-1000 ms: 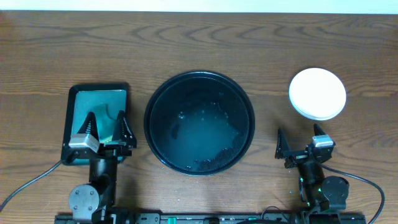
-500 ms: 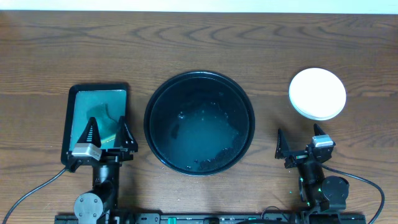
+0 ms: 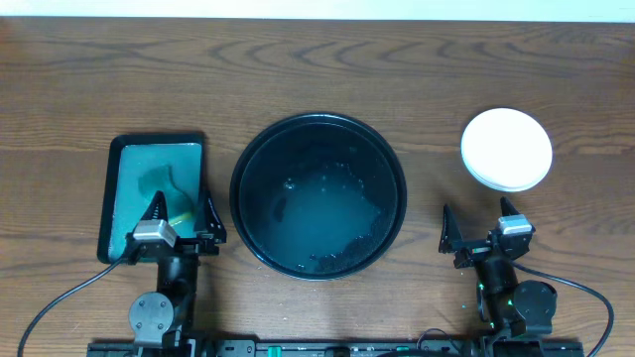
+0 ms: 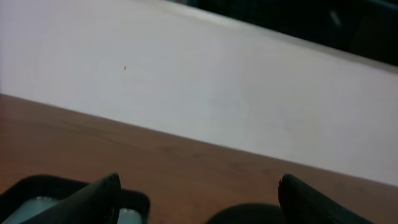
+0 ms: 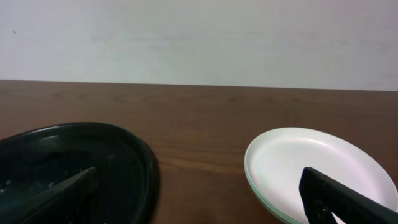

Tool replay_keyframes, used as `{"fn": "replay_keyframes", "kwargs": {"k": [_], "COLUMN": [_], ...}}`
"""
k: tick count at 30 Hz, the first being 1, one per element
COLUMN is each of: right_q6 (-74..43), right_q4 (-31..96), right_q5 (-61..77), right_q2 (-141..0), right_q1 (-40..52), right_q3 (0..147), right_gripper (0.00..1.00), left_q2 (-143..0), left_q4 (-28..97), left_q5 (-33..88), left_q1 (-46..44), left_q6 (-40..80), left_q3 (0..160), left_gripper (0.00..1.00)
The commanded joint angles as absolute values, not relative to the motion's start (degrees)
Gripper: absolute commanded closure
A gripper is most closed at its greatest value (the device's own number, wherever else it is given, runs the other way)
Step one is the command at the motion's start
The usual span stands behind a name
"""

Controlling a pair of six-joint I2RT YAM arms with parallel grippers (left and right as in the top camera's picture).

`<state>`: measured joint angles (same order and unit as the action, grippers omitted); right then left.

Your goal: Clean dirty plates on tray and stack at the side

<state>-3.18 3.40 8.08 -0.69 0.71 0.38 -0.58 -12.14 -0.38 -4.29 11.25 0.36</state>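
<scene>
At the left of the frame, the small teal tray (image 3: pixel 139 164) with a green sponge (image 3: pixel 167 188) lies on the table (image 3: pixel 317 59). The left fingers (image 3: pixel 156 210) hang spread wide over its lower right corner, holding nothing. At centre sits the glossy black tray (image 3: pixel 317 117), flecked with small specks. At upper right the plates (image 3: pixel 506 149) are stacked, white on top, well apart from the black tray. Just below them the right fingers (image 3: pixel 447 226) stand wide open and empty.
</scene>
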Motion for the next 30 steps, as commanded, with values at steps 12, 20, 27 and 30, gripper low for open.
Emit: {"fn": "replay_keyframes", "kwargs": {"k": [12,20,27,30], "right_q6": [-2.5,-2.5,-2.5,-2.5], "right_q4": [3.66,3.64,3.64,3.64], "right_q5": [7.97,7.97,7.97,7.97], "right_q2": [-0.38,-0.38,-0.38,-0.38], "right_q1": [0.32,0.32,0.32,0.32], "right_q3": [0.32,0.32,0.32,0.32], "right_gripper": [0.01,0.01,0.01,0.01], "left_q2": [-0.08,-0.1,-0.23,-0.23], "left_q4": [4.23,4.21,4.21,4.21], "left_q5": [-0.67,-0.64,-0.67,-0.67], "left_q1": [-2.96,-2.31,-2.31,-2.31], "left_q6": [8.58,7.92,7.94,7.92], "left_q3": [0.23,0.23,0.23,0.23], "left_gripper": [0.19,0.19,0.19,0.19]}}
